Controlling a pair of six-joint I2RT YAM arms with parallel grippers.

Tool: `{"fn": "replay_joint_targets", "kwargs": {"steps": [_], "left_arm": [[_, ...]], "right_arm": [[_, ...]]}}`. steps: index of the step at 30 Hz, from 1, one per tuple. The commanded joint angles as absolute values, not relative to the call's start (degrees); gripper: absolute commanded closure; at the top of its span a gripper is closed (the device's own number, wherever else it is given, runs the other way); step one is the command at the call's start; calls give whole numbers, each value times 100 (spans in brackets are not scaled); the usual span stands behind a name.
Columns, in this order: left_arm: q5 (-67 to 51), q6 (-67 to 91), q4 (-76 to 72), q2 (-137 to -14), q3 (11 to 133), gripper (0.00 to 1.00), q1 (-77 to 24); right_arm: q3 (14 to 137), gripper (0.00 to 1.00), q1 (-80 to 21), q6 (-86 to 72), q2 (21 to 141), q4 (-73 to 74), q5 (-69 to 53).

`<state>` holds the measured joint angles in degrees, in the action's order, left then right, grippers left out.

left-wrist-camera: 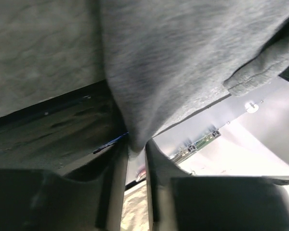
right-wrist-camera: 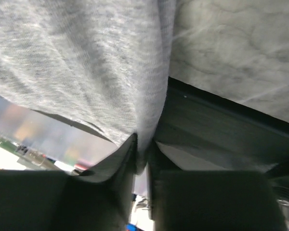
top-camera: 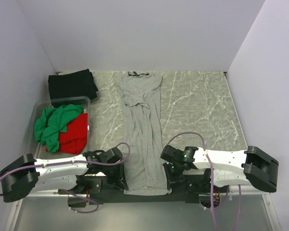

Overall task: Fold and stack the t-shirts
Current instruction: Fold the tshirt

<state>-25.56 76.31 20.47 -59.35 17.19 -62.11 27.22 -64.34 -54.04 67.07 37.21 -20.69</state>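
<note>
scene: large soft heather-grey t-shirt (top-camera: 143,130) lies as a long narrow strip down the centre of the marbled grey worktop (top-camera: 197,110), dark collar at the top, hem at the bottom edge between the two arms
other shirts: folded black cotton t-shirt (top-camera: 72,85) upper left on the worktop; crumpled green t-shirt (top-camera: 53,124) and red t-shirt (top-camera: 73,134) in a clear plastic bin (top-camera: 62,100) at the left
left tool (left-wrist-camera: 136,149): clenched on the lower left hem corner of the grey t-shirt, cloth wedged between its fingers in the left wrist view
right tool (right-wrist-camera: 143,149): clenched on the lower right hem corner, a fabric fold pinched between its fingers in the right wrist view
step, judged: hem gripped at both corners, ready to be carried toward the collar for a cross fold
risk 1: thin pinch near the edge, so the cloth may slip out of one tool mid-lift and the fold goes skewed
risk 2: arms moving unevenly would twist the strip or undo the lengthwise fold
risk 3: only the top layer may be caught; cannot tell from the wrist views; the lower layers would then stay behind
risk 4: hem hangs off the near worktop edge, may snag there
</note>
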Motion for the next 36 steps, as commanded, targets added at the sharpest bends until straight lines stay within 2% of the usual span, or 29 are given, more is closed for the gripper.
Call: {"fn": "replay_joint_targets", "kwargs": {"steps": [1, 2, 3, 15, 21, 29, 36], "left_arm": [[-2531, 7717, 2021, -5783, 1661, 81, -6249], [-2523, 7708, 2048, -5748, 1687, 96, -6240], [-2514, 7708, 2091, -5722, 1696, 100, -6240], [-2531, 7910, 3225, -4738, 2214, 100, -6346], [-2470, 8331, 3577, -4544, 2689, 100, -6836], [-1988, 9175, 4209, -4087, 3418, 100, -7435], [-1196, 9369, 4631, -3929, 3867, 100, -7278]], "right_arm": [[2654, 84, -6407, -5370, 6706, 3516, -2329], [2663, 94, -6407, -5370, 6689, 3533, -2373], [2672, 100, -6416, -5379, 6680, 3568, -2390], [2813, 100, -6469, -5519, 5863, 4499, -2838], [3084, 100, -6521, -5608, 5599, 4903, -2909], [3690, 100, -6539, -5730, 5212, 5818, -2936], [4420, 100, -6443, -5959, 5439, 6187, -2287]]}}
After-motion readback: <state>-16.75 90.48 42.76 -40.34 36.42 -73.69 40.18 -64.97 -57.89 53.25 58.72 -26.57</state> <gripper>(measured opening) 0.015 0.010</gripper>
